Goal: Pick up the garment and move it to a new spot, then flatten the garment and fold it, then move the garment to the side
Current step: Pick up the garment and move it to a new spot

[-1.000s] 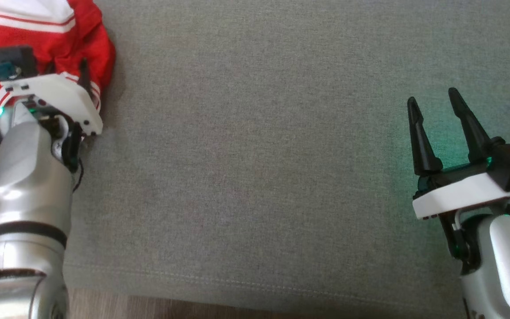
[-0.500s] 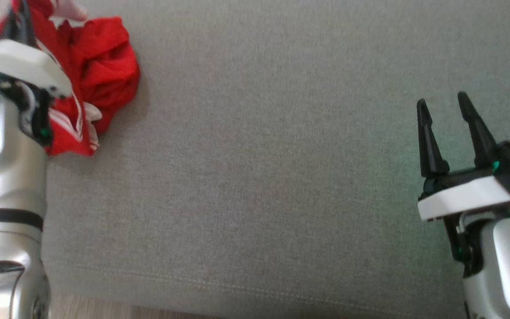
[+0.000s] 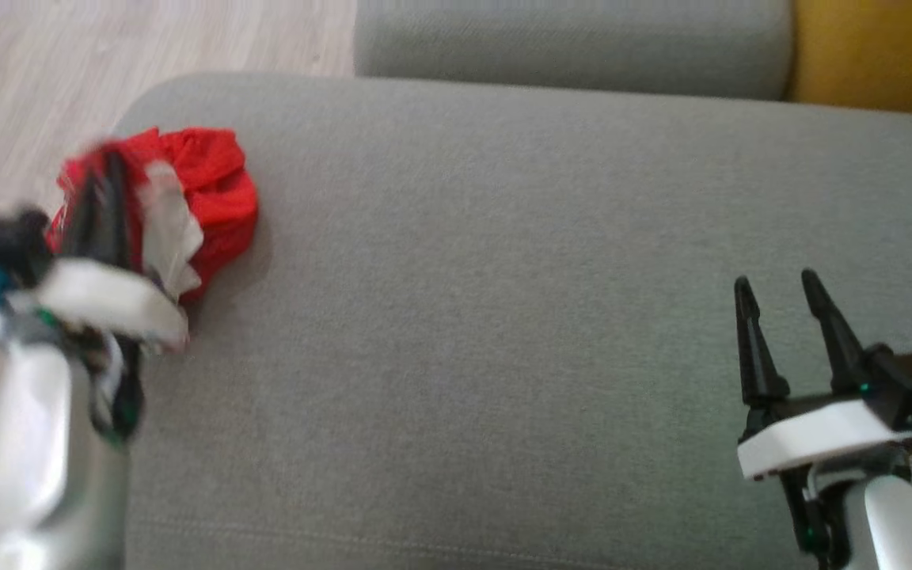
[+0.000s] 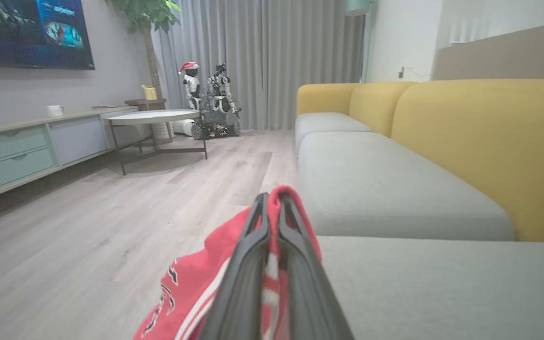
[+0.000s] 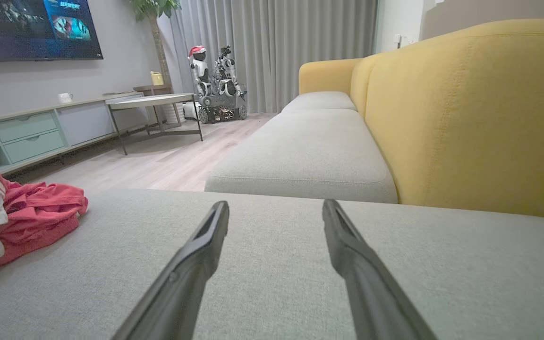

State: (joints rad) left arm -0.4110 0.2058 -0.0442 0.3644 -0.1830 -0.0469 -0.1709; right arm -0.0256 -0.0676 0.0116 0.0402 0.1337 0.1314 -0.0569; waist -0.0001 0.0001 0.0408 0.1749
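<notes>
In the head view the left gripper (image 3: 108, 170) and its arm (image 3: 28, 427) are smeared with blur, as is the garment (image 3: 214, 186) around its fingers (image 3: 100, 218). In the left wrist view those closed fingers hide the pinched cloth. The picture's lower edge cuts the garment off below them, and its dark print is unreadable.

The crumpled red-and-white cloth garment (image 3: 218, 184) looks thin and faintly sheeny (sports-jersey stuff, by the look). The grey sofa seat cushion (image 3: 503, 317) is matt woven fabric, fine and even. The left pincer (image 4: 273, 198) is smooth, dark, matt plastic. The pale wood-plank floor (image 4: 88, 226) has a low sheen.
</notes>
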